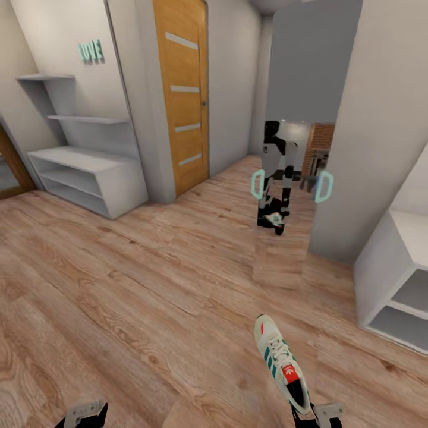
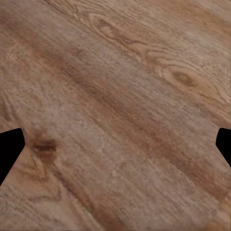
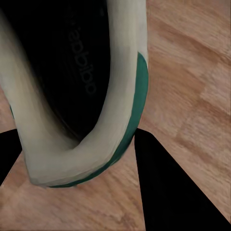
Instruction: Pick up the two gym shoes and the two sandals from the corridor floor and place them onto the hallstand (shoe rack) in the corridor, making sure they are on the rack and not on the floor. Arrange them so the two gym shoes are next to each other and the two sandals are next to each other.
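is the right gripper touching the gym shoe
Touching. In the right wrist view the gym shoe's heel rim sits between the right gripper's dark fingers, pressed against them with no floor showing between.

Open plank floor [image 1: 148, 285] ahead and to the left. Blocked at right by white cabinet [image 1: 395, 279] and wall edge; grey hallstand [image 1: 89, 175] against far-left wall.

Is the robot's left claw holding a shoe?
No, the left claw has only bare wooden floor between its fingers; the sneaker is at the right claw.
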Tool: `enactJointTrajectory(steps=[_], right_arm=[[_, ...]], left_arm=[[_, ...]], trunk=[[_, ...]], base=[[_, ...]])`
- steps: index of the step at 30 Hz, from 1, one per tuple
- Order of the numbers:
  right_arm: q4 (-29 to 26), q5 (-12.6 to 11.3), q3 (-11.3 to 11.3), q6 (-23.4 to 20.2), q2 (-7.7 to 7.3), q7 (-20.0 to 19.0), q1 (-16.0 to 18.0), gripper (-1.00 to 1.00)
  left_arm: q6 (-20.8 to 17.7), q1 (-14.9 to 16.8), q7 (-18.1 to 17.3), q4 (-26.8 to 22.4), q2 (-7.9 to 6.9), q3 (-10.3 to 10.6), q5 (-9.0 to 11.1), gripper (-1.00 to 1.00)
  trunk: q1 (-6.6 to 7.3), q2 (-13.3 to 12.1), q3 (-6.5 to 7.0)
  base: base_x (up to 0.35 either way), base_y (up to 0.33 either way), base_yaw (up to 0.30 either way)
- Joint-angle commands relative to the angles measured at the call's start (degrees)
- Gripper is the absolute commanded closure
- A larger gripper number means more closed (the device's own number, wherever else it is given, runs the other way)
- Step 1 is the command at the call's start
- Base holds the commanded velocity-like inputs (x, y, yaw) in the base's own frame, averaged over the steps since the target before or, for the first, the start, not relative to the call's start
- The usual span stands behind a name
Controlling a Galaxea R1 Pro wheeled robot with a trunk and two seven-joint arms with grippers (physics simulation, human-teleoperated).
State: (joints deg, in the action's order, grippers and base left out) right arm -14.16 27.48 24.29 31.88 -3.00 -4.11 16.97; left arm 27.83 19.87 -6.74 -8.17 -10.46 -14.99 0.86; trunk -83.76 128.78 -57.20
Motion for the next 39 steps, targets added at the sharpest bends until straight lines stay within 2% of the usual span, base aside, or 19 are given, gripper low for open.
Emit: enactJointTrajectory(steps=[1,18,39], right_arm=[[0.0,0.0,0.5,0.2,0.01,-0.5,0.0,1.0],[0.0,0.0,0.5,0.2,0.01,-0.5,0.1,1.0],[0.0,0.0,0.5,0.2,0.01,-0.5,0.0,1.0]], left_arm=[[0.1,0.0,-0.6,0.1,0.01,-0.5,0.1,-1.0],[0.1,0.1,-0.5,0.1,0.0,-0.7,0.2,-1.0],[0.1,0.1,-0.5,0.1,0.0,-0.7,0.2,-1.0]], trunk=[[-0.01,0.0,-0.11],[-0.01,0.0,-1.16],[-0.01,0.0,-2.4]], base=[[0.22,0.0,0.215],[0.316,0.01,0.215],[0.321,0.135,0.219]])
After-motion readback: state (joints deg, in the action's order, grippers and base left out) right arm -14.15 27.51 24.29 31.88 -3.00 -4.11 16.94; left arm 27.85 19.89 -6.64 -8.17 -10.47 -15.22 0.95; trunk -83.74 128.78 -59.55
